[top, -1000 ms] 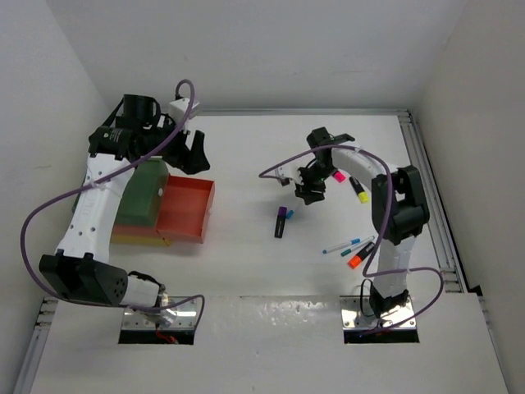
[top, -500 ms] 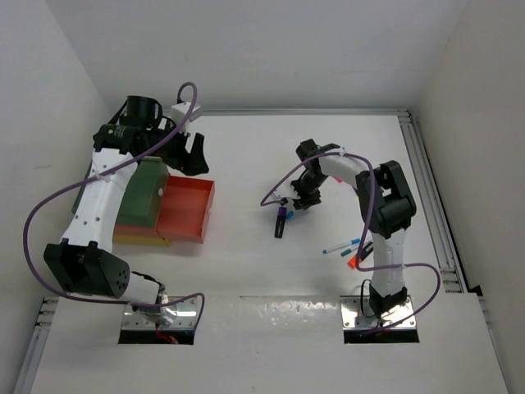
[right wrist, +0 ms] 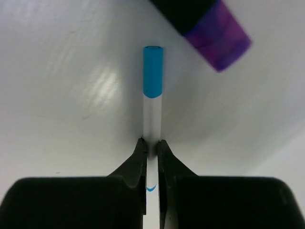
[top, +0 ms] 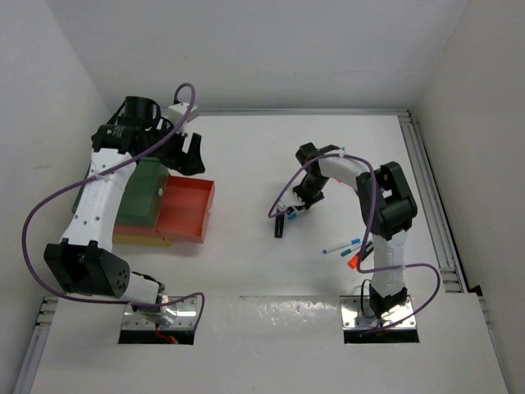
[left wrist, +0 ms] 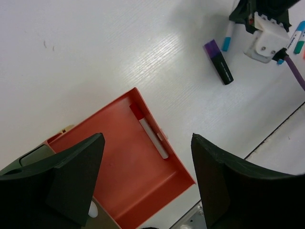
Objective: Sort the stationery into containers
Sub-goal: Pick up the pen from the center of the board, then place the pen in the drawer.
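Blue-capped pen (right wrist: 152, 98) sits pinched in right end effector (right wrist: 151, 144), beside purple highlighter (right wrist: 217, 40); left end effector (left wrist: 147, 140) gapes.

Trays (top: 143, 193) grouped at left side of table (top: 246, 156). Rightmost tray (top: 187, 215) holds one pen (left wrist: 151, 133), close along one wall. Highlighter (top: 280, 227) mid-table, well right of trays. Second pen (right wrist: 152, 109) just beside highlighter, pinched in right gripper (right wrist: 151, 148). Two more pens (top: 341, 246) further right, nearer front edge.

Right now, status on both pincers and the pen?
Right pincer shut on blue-capped pen. Left pincer open over red-orange tray. Purple highlighter close beside pen's cap end.
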Controlling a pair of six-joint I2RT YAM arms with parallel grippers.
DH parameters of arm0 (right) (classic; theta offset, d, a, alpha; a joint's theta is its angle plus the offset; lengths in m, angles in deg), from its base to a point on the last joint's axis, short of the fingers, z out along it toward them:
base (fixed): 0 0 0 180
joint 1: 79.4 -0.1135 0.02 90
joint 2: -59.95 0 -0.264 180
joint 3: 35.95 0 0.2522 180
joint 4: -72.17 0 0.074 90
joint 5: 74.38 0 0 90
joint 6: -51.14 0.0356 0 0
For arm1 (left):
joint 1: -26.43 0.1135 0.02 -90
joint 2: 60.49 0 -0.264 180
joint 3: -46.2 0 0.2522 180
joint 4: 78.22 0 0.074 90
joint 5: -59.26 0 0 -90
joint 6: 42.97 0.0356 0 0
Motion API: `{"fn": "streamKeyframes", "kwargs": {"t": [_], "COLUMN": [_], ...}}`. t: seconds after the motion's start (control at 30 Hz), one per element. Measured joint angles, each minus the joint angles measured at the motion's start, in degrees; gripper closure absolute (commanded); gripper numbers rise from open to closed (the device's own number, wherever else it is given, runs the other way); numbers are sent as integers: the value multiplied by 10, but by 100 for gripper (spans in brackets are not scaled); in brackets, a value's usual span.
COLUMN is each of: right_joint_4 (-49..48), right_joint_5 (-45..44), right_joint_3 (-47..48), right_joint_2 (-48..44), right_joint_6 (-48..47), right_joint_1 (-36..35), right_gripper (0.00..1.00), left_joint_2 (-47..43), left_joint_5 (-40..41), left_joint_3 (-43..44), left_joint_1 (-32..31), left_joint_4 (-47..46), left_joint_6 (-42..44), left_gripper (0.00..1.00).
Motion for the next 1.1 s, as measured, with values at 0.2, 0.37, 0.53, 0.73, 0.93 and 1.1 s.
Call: {"fn": "streamKeyframes", "kwargs": {"t": [0.2, 0.37, 0.53, 0.73, 0.93, 1.1], "right_joint_4": [29, 78, 16, -326, -600, -748], "right_joint_5": [17, 104, 262, 383, 417, 423], "right_joint_3": [-45, 29, 97, -63, -105, -103], "right_joint_2": [-35, -52, -122, -235, -230, -224], "right_joint_6": [42, 186, 471, 970, 1335, 1495], "right_joint_1": [10, 43, 87, 90, 47, 23], "right_gripper": [100, 100, 100, 100, 100, 100], "left_joint_2": [0, -28, -103, -105, -73, -52], "left_joint_5": [5, -17, -81, -142, -147, -143], "left_joint_3": [1, -41, -143, -199, -220, -219], "left_joint_1": [0, 0, -1, -9, -59, -97], "left_joint_4": [-14, -90, -197, -347, -494, -553], "left_joint_6": [-23, -66, -138, -277, -422, -473], "left_gripper": [23, 22, 22, 23, 23, 24]}}
